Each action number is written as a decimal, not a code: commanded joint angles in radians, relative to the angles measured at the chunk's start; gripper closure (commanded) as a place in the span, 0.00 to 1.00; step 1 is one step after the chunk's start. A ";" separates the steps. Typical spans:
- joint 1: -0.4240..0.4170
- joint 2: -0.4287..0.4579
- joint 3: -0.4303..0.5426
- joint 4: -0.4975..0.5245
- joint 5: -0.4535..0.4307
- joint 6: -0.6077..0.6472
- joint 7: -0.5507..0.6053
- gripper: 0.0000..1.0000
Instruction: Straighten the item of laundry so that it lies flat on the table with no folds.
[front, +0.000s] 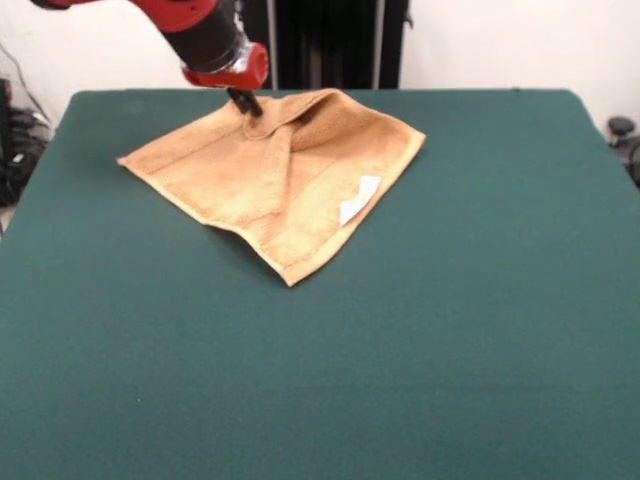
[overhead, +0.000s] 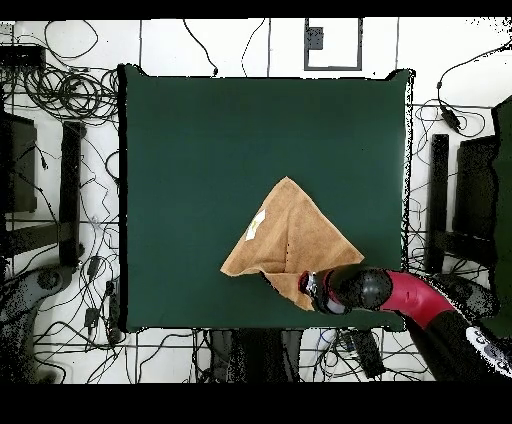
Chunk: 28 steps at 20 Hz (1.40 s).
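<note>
front view: arm (front: 195, 30) reaches down, claw (front: 245, 101) pinching towel (front: 275, 175) far corner.

Tangled black cables (overhead: 70, 95) on the white floor (overhead: 230, 45) round the table. Dark stands (overhead: 72, 190) left, another (overhead: 438, 200) right. Black upright panel (front: 335, 40) behind, white wall (front: 500, 40) beyond it.

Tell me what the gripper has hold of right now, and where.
The gripper is shut on the towel, pinching its far edge near the robot, where the cloth bunches upward.
</note>
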 joint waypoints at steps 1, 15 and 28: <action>0.012 0.025 0.034 0.058 0.044 -0.022 -0.010 1.00; -0.010 0.015 0.029 0.172 0.143 -0.005 0.040 1.00; -0.008 0.068 0.019 0.127 0.137 -0.003 0.020 1.00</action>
